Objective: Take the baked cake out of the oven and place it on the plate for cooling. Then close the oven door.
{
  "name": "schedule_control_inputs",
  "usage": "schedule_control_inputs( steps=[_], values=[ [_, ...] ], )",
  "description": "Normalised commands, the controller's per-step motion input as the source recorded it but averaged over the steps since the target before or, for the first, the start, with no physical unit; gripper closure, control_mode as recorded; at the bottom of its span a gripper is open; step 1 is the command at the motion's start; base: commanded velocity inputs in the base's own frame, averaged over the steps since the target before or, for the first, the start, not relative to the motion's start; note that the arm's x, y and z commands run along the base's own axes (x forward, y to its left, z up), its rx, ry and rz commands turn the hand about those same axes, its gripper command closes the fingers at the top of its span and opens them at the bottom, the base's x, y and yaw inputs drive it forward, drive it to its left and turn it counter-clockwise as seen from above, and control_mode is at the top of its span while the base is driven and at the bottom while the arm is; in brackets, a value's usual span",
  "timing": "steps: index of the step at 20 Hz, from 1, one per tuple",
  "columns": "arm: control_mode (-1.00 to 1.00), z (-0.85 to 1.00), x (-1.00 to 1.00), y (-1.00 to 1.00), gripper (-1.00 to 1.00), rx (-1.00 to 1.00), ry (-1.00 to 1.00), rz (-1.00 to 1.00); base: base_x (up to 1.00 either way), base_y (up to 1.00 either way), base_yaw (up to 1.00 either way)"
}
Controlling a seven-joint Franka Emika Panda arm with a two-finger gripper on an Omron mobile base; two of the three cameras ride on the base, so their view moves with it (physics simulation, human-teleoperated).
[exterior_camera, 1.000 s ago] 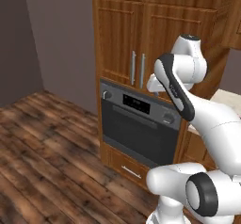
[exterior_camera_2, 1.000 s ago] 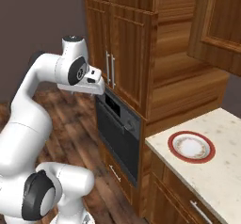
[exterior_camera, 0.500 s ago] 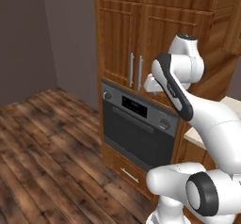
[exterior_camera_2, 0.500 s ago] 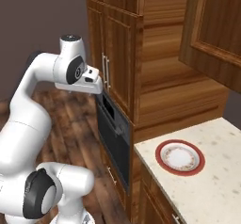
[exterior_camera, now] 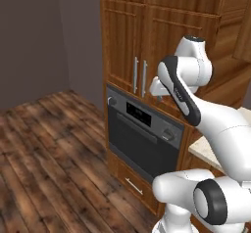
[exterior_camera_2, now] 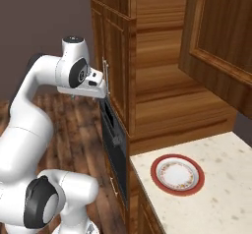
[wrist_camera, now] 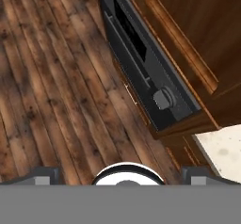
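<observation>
Oven (exterior_camera: 142,141) built into the wooden cabinet column (exterior_camera: 147,46), below the tall doors with silver handles (exterior_camera: 139,76). Oven door (exterior_camera: 138,148) shut flat against the front, bar handle (exterior_camera: 137,128) running across just under the black display strip (exterior_camera: 138,113), a round silver knob (exterior_camera: 168,135) at each end. Baked cake hidden behind that door, presumably on the rack inside; no way to confirm from here. Plate (exterior_camera_2: 177,174) bare on the pale stone table (exterior_camera_2: 216,198), to the right of the oven and well apart from the arm.

Gripper (exterior_camera_2: 98,91) up high, level with the cabinet handles, above the oven front and touching nothing. Jaws spread wide, holding nothing.

Step in hand, by judgement: opening the door. Best done by dropping down to the bar handle, turned so the jaws straddle the bar from above and below, near its middle rather than beside a knob. Then closing firmly and pulling outward and down along the hinge arc, not straight back, to avoid slipping off. Worth leaving room over the wooden floor (exterior_camera: 44,153) for the door to swing flat, clear of the robot's own base.
</observation>
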Motion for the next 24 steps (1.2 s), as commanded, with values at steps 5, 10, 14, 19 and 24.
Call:
schedule_control_inputs(
  steps=[5, 10, 14, 19, 24],
  values=[
    [1.0, 0.0, 0.0, 0.0, -1.0, 0.0, 0.0, 0.0, 0.0, -0.57, 0.21],
    [1.0, 0.0, 0.0, 0.0, -1.0, 0.0, 0.0, 0.0, -0.06, -0.74, 0.19],
    [1.0, 0.0, 0.0, 0.0, -1.0, 0.0, 0.0, 0.0, -0.14, -0.7, 0.18],
    [1.0, 0.0, 0.0, 0.0, -1.0, 0.0, 0.0, 0.0, -0.01, -0.55, 0.17],
    [-1.0, -0.2, 0.0, -0.05, -1.0, 0.0, 0.0, 0.09, 0.0, -0.15, 0.07]
  ],
)
